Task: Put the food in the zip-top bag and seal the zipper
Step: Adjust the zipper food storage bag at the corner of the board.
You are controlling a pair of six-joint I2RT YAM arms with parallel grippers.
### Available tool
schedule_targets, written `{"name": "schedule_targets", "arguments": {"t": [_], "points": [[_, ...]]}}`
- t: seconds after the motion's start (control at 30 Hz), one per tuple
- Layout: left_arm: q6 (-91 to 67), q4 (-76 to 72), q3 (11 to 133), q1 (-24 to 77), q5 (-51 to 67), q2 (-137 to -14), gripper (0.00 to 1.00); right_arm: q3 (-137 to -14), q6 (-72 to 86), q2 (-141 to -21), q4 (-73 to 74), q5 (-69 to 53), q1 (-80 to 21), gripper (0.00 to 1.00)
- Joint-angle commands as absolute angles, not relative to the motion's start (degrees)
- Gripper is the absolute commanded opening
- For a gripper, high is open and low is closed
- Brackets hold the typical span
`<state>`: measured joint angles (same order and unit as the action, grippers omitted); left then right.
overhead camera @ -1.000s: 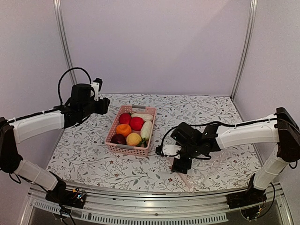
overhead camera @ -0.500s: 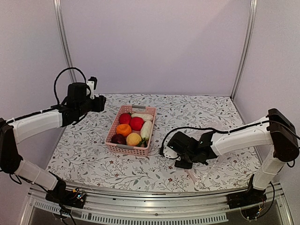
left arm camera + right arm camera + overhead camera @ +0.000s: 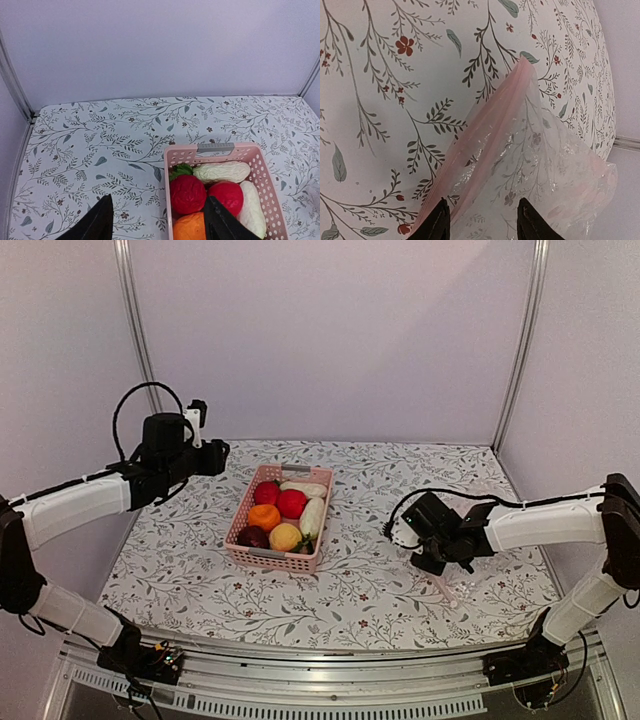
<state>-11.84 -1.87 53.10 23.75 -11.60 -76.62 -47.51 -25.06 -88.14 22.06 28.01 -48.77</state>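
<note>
Bag [image 3: 535,150] sits on the right side of the table [image 3: 200,570], well apart from the basket [image 3: 215,148], limp and crumpled. Its zipper [image 3: 485,135] runs up as one flat pink band from under the left finger of the right gripper [image 3: 481,220]. Jaws there stand partly apart with only clear film between them; cannot tell if they actually pinch it. Risk 1: thin film slips out on any pull. Risk 2: mouth looks pressed flat, so nothing goes in until it's parted, and a hold on one edge likely won't part it. All food [image 3: 188,194] lies in the basket. Left gripper [image 3: 157,220] hovers off its far-left corner, jaws wide, holding nothing. Risk 3: round pieces roll off limp plastic, and long white ones may poke out and block the seal.
</note>
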Motion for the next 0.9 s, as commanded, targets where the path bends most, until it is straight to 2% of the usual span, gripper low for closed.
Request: {"name": "schedule_targets", "arguments": {"t": [0.0, 0.23, 0.5, 0.6, 0.77, 0.87], "points": [[-13.76, -0.24, 56.47, 27.87, -10.99, -75.59, 0.61, -45.04, -24.56, -87.53, 21.49, 28.02, -46.77, 0.45], [-15.53, 1.87, 56.66, 33.77, -14.14, -74.64, 0.61, -43.37, -24.66, -86.37, 21.00, 27.87, -46.19, 0.48], [-19.31, -0.87, 56.35, 41.58, -17.51, -77.48, 0.61, -42.64, -25.10, -87.97, 20.23, 29.42, -43.97, 0.46], [-21.34, -1.16, 57.65, 43.87, -18.33, -79.57, 0.60, -43.05, -25.09, -87.36, 20.11, 30.05, -42.37, 0.37], [-25.14, -2.66, 59.46, 48.14, -21.54, -82.59, 0.60, -44.40, -25.37, -85.78, 20.16, 30.90, -40.83, 0.08], [-26.55, -6.46, 59.49, 50.40, -21.79, -84.69, 0.60, -47.84, -26.10, -83.42, 19.94, 30.38, -40.25, 0.02]]}}
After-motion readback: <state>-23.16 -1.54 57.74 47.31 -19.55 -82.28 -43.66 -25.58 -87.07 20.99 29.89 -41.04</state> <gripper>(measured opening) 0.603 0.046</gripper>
